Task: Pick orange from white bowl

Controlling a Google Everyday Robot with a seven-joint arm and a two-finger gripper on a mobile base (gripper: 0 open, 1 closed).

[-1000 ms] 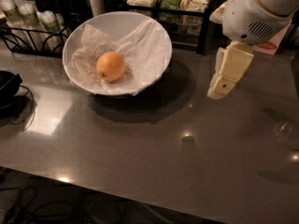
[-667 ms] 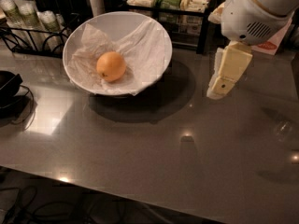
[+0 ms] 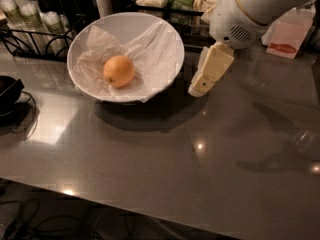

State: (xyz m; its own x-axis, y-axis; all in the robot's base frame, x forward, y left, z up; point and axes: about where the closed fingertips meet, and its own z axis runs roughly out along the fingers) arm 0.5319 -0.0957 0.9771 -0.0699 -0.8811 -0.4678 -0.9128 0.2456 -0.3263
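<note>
The orange (image 3: pixel 119 71) lies in the white bowl (image 3: pixel 167 39), on crumpled white paper, at the back left of the grey counter. The bowl is tilted toward the camera. My gripper (image 3: pixel 201 88) hangs from the white arm at the upper right. It is just right of the bowl's rim, above the counter, and apart from the orange. It holds nothing that I can see.
A black wire rack (image 3: pixel 30 39) with bottles stands behind the bowl at the left. Packets and boxes (image 3: pixel 175 1) line the back. A white paper bag (image 3: pixel 290 34) stands at the back right. A black object with a cable (image 3: pixel 9 91) lies at the left edge.
The gripper has moved left, closer to the bowl's right rim. The orange and bowl have not moved.
</note>
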